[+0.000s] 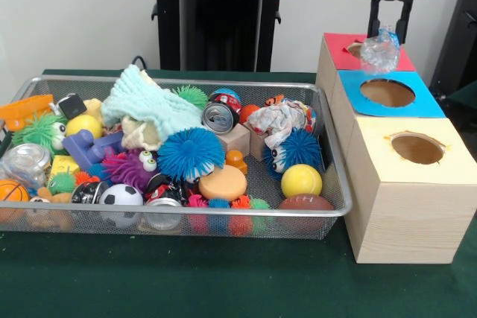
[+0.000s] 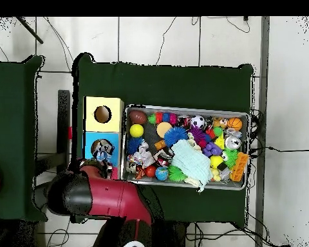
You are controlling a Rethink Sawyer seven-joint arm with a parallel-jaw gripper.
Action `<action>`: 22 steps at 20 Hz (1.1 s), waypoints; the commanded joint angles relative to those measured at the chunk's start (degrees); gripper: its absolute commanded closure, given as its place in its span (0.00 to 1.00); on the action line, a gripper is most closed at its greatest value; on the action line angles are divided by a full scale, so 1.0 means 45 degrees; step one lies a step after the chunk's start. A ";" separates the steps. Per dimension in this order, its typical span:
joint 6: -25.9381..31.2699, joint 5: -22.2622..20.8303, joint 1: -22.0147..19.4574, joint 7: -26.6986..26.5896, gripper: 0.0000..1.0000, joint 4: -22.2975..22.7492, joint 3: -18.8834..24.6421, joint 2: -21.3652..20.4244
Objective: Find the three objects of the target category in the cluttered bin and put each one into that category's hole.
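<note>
A: What does the gripper (image 1: 385, 31) have?

B: Its fingers pinch a crumpled clear plastic piece (image 1: 380, 53), hanging just above the boundary between the red-topped hole (image 1: 355, 49) and the blue-topped hole (image 1: 387, 92).

A: And beyond that?

B: Below and nearer the camera comes the yellow-topped hole (image 1: 417, 148). All three sit in separate wooden boxes (image 1: 406, 217), touching the wire bin (image 1: 337, 176) off to the gripper's side.

A: Anything similar in the bin?

B: A crumpled printed wrapper (image 1: 277, 121) lies closest, then a drink can (image 1: 219, 118), then a clear plastic jar (image 1: 24, 163) at the far end.

A: Any readable writing?

B: None; the can's label is too small to read.
</note>
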 commanded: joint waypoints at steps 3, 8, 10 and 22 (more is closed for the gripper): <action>0.0258 0.0894 0.0030 0.3521 1.00 0.0305 0.0104 0.0407; -0.0083 0.0840 -0.0144 0.3275 1.00 0.0211 0.0226 0.0702; -0.0237 0.0892 -0.0301 0.3236 1.00 0.0339 0.0402 0.0675; -0.0299 0.0772 -0.0085 0.3324 0.00 0.0073 0.0135 0.0892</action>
